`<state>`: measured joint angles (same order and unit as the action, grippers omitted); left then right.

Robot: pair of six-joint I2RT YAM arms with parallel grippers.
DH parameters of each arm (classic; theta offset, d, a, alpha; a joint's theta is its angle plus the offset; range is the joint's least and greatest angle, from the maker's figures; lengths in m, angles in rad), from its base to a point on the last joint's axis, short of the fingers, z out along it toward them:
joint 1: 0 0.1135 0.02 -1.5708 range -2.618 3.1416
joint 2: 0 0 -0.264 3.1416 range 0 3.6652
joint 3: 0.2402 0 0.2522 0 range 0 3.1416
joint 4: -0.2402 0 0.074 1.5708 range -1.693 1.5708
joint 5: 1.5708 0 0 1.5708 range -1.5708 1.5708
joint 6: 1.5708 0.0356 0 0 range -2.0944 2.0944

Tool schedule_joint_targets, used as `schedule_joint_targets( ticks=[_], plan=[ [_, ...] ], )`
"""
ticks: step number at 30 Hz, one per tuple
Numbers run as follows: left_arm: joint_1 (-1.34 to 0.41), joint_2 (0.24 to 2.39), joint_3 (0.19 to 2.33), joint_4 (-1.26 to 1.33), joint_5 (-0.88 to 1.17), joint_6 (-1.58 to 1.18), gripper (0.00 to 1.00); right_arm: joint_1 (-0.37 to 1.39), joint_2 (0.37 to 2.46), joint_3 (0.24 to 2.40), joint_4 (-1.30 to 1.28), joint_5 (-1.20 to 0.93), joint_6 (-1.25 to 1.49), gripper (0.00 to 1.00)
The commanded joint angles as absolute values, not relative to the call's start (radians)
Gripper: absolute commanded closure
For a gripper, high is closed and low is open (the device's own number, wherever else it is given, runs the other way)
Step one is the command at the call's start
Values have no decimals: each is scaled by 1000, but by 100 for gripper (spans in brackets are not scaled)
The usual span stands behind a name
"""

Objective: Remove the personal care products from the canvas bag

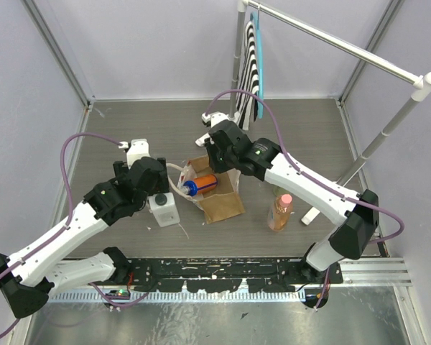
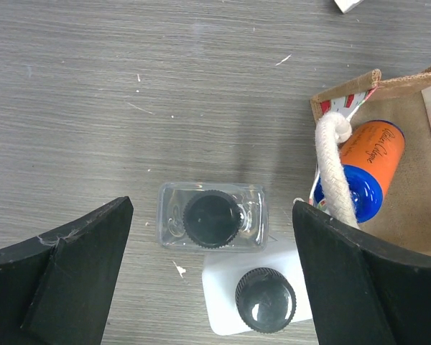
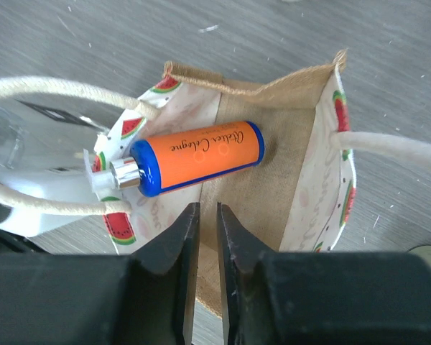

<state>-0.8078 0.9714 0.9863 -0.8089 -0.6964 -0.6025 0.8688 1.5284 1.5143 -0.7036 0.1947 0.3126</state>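
Right gripper [image 3: 201, 233]: jaws nearly together over the open bag [image 3: 302, 108]; cannot tell if cloth is pinched. Left gripper [image 2: 212, 208]: wide, empty, above the dark-capped bottle [image 2: 174, 215] and white bottle [image 2: 223, 309] on the table. Orange bottle [image 3: 194, 157] lies inside the bag. Judged next: spread jaws across its barrel and lift.

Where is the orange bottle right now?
In the top view, the orange bottle lies on its side inside the canvas bag, mid-table, right of the squat white bottle.
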Motion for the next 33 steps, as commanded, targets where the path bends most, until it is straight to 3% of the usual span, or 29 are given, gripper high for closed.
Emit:
schedule_joint_targets(
  ticks=[1,5,12,18,33],
  plan=[
    [-807,958,1000,-789,-698,-594,0,872,1537,1493,-647,117,300,73],
    [-806,965,1003,-782,-693,-592,0,873,1568,1479,-647,69,288,54],
    [-805,977,1009,-775,-685,-585,0,879,1594,1421,-582,0,148,38],
    [-806,971,1019,-756,-687,-563,0,896,1493,1260,-436,12,-36,18],
    [-807,1026,1068,-616,-573,-544,1,900,1486,1030,-38,-115,-141,15]
  ],
)
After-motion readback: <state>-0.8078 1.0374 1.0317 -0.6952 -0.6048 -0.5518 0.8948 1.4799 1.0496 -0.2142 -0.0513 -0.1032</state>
